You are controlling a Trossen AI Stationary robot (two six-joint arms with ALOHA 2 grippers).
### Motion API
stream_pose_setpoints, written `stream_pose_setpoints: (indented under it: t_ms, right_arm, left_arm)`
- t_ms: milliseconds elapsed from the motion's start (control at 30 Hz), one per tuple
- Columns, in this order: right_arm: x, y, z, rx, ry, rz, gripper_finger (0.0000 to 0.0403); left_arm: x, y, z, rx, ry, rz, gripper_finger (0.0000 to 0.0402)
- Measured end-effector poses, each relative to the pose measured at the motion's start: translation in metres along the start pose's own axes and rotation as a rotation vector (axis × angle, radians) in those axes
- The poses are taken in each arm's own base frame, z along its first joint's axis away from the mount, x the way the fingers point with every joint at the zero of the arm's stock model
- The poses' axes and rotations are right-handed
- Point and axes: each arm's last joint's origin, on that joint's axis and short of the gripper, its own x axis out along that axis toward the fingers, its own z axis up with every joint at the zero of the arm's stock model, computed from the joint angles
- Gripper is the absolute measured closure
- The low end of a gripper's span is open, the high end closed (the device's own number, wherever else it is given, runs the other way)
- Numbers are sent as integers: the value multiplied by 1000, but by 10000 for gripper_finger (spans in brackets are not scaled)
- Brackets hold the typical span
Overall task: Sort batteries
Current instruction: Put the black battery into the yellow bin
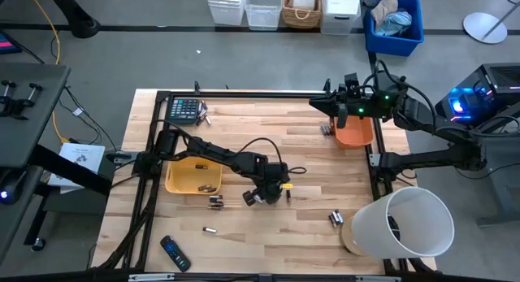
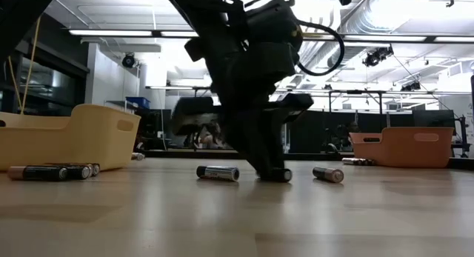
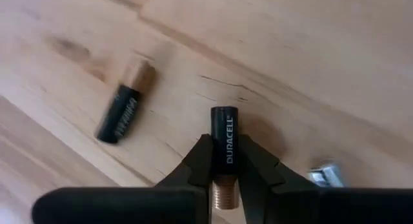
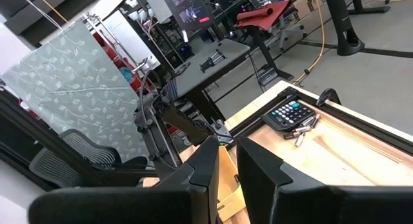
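- Left tool point(image 3: 222, 179): down at the desk point(image 1: 309, 144) near its middle, fingers point(image 3: 197, 166) pinching a black-and-copper battery point(image 3: 224, 143). The left wrist view shows the cell running lengthwise between the two fingers, black end pointing forward past the tips, copper end back toward the wrist.
- Low view: the left tool point(image 2: 268, 157) reaches to the surface, with a dark cell point(image 2: 280, 174) at its tip lying on or barely off the wood; which cannot be told.
- Key relation: the yellow bin point(image 1: 193, 178) lies just beside this tool toward the left side of the desk, with some cells already in it. In my judgement the left arm is far the nearer for any drop there; the orange bin point(image 1: 355, 132) stands well apart, at the far right.
- Neighbouring cells: one loose battery point(image 3: 124, 109) lies near the held one at a slant, not touching it. A silvery cell point(image 2: 218, 172) and another point(image 2: 328, 174) lie either side of the tool in the low view.
- Further stock: three cells point(image 1: 215, 201) below the yellow bin, a single cell point(image 1: 210, 231) nearer the front edge, a group point(image 1: 335, 219) beside the white bucket point(image 1: 402, 225).
- Open room: bare wood lies between tool and yellow bin; the bin wall would need clearing, so a lift seems called for first.
- Right tool point(image 4: 222, 166): waiting aloft over the orange bin, fingers slightly spread with nothing between them.
- Non-task items: calculator point(image 1: 185, 110) at the far left corner, remote control point(image 1: 174, 253) near the front edge.
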Motion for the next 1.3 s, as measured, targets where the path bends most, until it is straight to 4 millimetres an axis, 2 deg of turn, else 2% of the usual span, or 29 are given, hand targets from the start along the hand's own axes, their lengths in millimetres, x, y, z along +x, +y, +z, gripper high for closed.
stream_pose_setpoints:
  t_ms: [133, 200, 300, 400, 500, 567, 633, 700, 833, 933, 1000, 1067, 1167, 1300]
  right_arm:
    - [0, 0, 0, -13, 1, 2, 352]
    - [0, 0, 0, -24, 1, 3, 352]
    - [0, 0, 0, -32, 1, 3, 352]
    - [0, 0, 0, -32, 2, 3, 352]
    - [0, 0, 0, -31, 2, 3, 352]
    - [0, 1, 0, -31, 4, 6, 352]
    - [1, 2, -1, -32, 9, 14, 352]
    - [3, 4, -3, -33, 20, 21, 352]
    - [11, 4, -7, -53, 47, 27, 352]
    - [20, 3, -11, -79, 67, 27, 352]
    - [29, 1, -15, -77, 91, 20, 352]
    - [37, -1, -18, -74, 116, 13, 352]
    - [48, -4, -24, -73, 152, 10, 352]
    - [57, -6, -28, -95, 163, 11, 352]
  left_arm:
    - [-19, 4, -8, -217, 18, -8, 371]
    - [-39, 8, -13, -292, 18, 6, 371]
    - [-90, 17, -19, -383, -16, 71, 371]
    - [-145, 16, -27, -500, -47, 132, 371]
    - [-198, 1, -36, -617, -115, 219, 371]
    - [-232, -18, -40, -678, -191, 291, 371]
    - [-254, -42, -45, -748, -269, 349, 371]
    - [-266, -69, -51, -821, -354, 412, 371]
    - [-270, -126, -63, -1009, -476, 536, 371]
    - [-250, -164, -79, -1167, -421, 557, 371]
    - [-234, -183, -87, -1253, -389, 525, 371]
    - [-220, -196, -93, -1308, -348, 477, 371]
    - [-198, -212, -104, -1362, -196, 412, 371]
    - [-186, -221, -109, -1396, -101, 378, 365]
